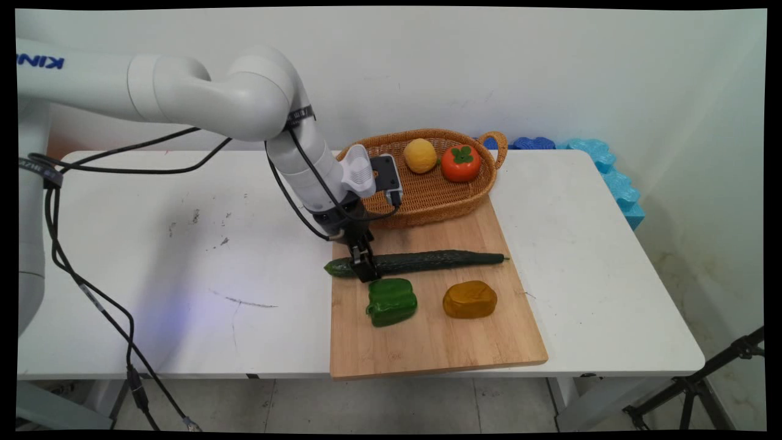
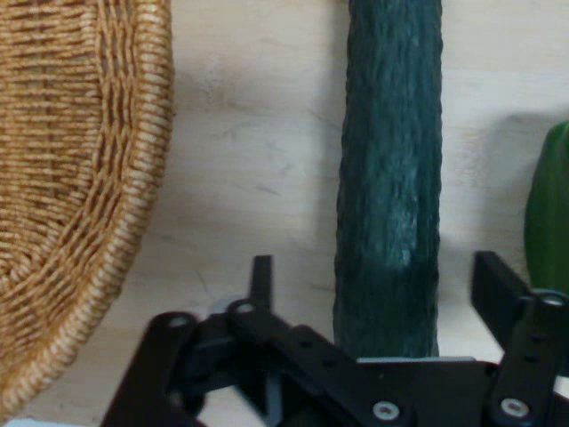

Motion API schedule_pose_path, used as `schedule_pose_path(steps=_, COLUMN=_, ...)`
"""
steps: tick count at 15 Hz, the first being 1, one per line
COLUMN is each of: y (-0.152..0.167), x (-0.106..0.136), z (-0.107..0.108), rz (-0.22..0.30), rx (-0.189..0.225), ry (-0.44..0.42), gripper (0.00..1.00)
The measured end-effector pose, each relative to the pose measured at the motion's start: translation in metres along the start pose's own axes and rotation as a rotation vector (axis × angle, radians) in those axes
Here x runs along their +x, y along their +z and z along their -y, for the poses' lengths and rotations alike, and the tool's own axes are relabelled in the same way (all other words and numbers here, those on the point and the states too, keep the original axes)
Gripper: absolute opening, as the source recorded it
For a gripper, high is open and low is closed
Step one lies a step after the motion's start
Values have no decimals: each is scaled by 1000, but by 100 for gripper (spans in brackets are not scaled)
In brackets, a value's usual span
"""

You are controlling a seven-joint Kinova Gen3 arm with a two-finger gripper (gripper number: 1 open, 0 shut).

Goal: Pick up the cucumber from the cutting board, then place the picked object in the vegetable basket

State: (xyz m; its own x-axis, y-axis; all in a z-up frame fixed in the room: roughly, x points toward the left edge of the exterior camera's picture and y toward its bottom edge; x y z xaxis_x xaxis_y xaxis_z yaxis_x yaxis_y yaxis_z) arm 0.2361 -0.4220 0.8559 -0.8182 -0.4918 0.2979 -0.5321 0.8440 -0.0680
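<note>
The counter (image 1: 153, 244) is bare on its left but for some scuff marks, with the arm's black cables hanging over its edge.

At the left end of the wooden cutting board (image 1: 427, 348), the pincer (image 1: 365, 269) is down low over the cucumber (image 1: 427, 261), close to its blunt left tip. In the hand view, the pincer (image 2: 375, 267) stands only partly open, with one finger on either side of the cucumber (image 2: 389, 133). A strip of board (image 2: 249, 178) shows between the left finger and the cucumber's skin. The fingers do not appear to be gripping it. The cucumber lies flat across the board, its thin stem end pointing right.

Just in front of the pincer sits a green pepper (image 1: 391, 301), which shows as a sliver at the right edge of the hand view (image 2: 551, 205). To the right of the pepper, apart from it, is an amber-brown lump (image 1: 469, 299). Behind the cucumber, a wicker basket (image 1: 440, 205) overlaps the board's far edge and holds a yellow fruit (image 1: 420, 155) and a persimmon (image 1: 460, 162). Blue foam pieces (image 1: 611, 177) lie along the wall at the far right.

The arm's wrist covers the basket's left end. In the main view the pincer hides the part of the cucumber under it, so I cannot tell whether the fingertips touch the board. I cannot tell what the amber lump is.
</note>
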Motion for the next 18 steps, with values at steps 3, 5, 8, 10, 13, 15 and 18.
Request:
schedule_pose_path(steps=3, y=4, x=0, z=0, rz=2, rx=4, ry=0, gripper=0)
schedule_pose_path(steps=5, y=6, x=0, z=-1, rz=1, rx=6, ry=2, gripper=0)
schedule_pose_path(steps=8, y=4, x=0, z=-5, rz=-6, rx=6, ry=6, gripper=0)
schedule_pose_path(steps=10, y=-1, x=0, z=-7, rz=-17, rx=5, ry=4, gripper=0)
schedule_pose_path(steps=13, y=-23, x=3, z=-10, rz=-49, rx=1, ry=-12, gripper=0)
schedule_pose_path(steps=15, y=-45, x=6, z=-10, rz=-72, rx=0, ry=-29, gripper=0)
schedule_pose_path(steps=18, y=-86, x=13, z=-7, rz=-111, rx=-3, ry=-64, gripper=0)
